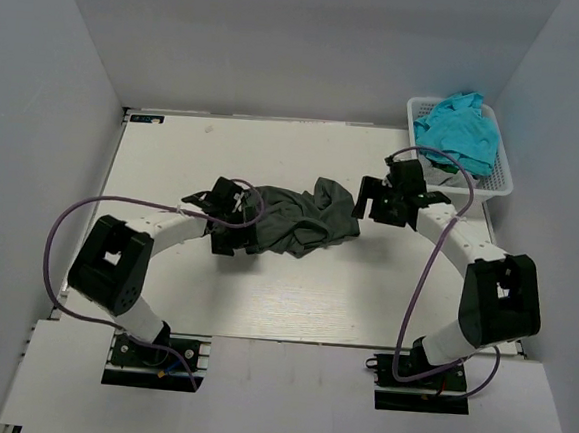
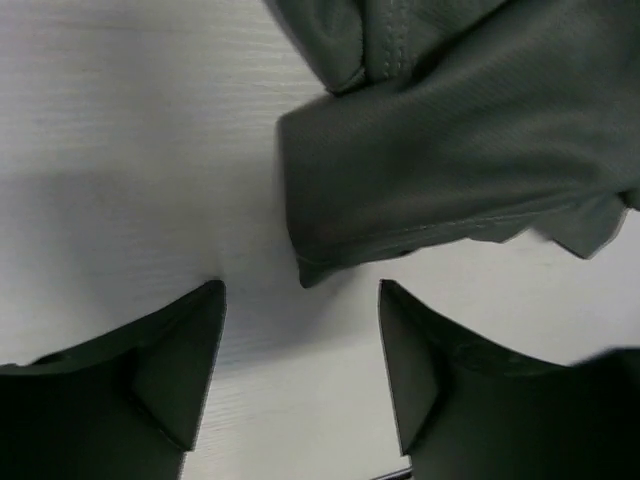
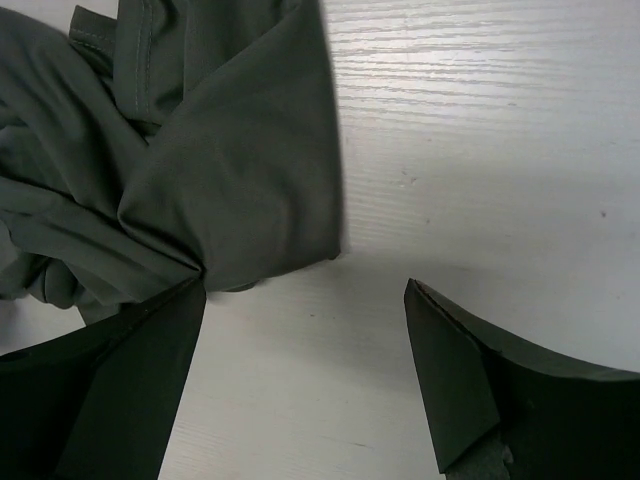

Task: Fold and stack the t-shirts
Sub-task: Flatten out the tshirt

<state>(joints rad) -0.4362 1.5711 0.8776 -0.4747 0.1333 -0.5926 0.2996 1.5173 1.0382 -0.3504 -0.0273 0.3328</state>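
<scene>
Spread and holding nothing, the left gripper (image 2: pixel 302 286) sits at the left edge of the crumpled grey tee (image 1: pixel 294 217), a hemmed fold just ahead of its gap. The right gripper (image 3: pixel 305 284), also spread, is at the tee's right edge with one fingertip above the cloth. Bare white table (image 1: pixel 292 307) lies open near and far of the tee mid-table, the blue tee (image 1: pixel 462 130) is heaped in the basket (image 1: pixel 501 175) at the far right corner, and grey walls (image 1: pixel 47 107) close the left, far and right sides.

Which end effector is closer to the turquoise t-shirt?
Right. The right end effector is near the basket holding the turquoise t-shirt; the left end effector is across the grey t-shirt, farther off.
</scene>
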